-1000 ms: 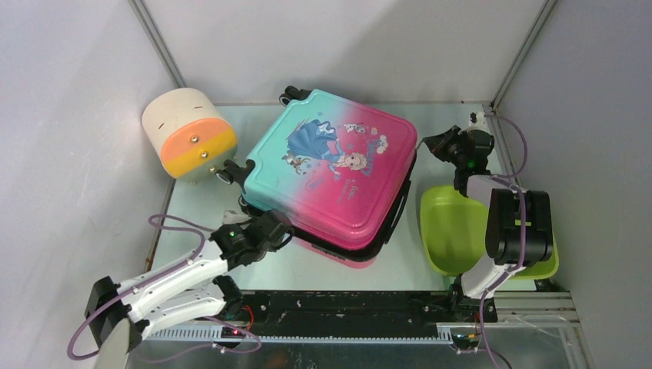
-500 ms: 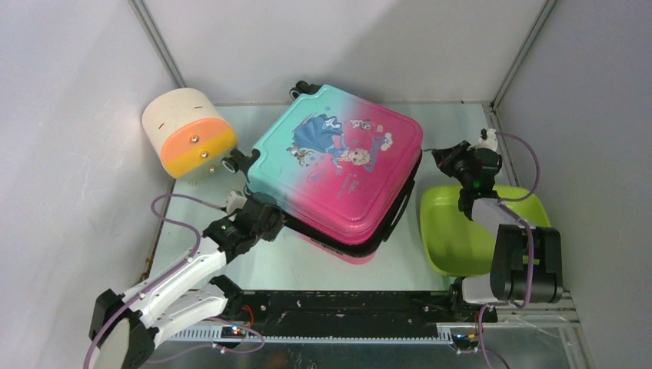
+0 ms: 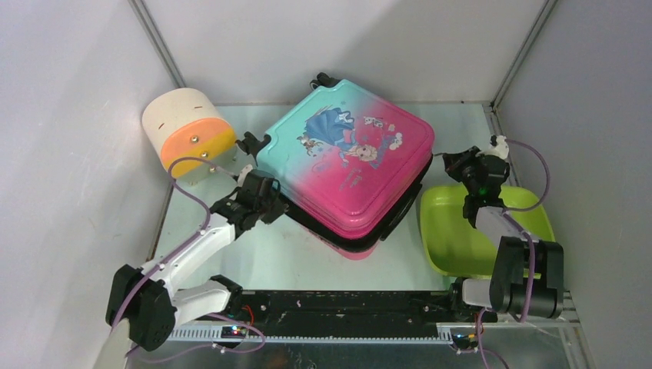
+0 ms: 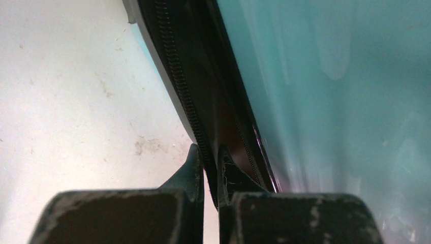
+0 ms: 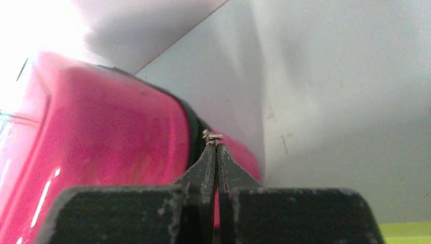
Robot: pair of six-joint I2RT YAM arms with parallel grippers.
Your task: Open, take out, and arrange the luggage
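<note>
Opening barely begun, I reckon: the luggage (image 3: 346, 173) lies closed just beside the green tub (image 3: 450, 238), my left gripper (image 4: 208, 152) nipped nearly shut on its zip seam (image 4: 178, 81) far from the tub, right gripper (image 5: 214, 147) pinched on a metal tab (image 5: 214, 135) tub-side.

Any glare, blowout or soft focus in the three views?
Top external: evenly lit, sharp, only mild gloss on the pink-to-teal hard-shell suitcase. Left wrist: zipper teeth in focus, its teal shell soft with hazy reflections. Right wrist: top-left corner blown out white, its pink shell soft with glare streaks.
</note>
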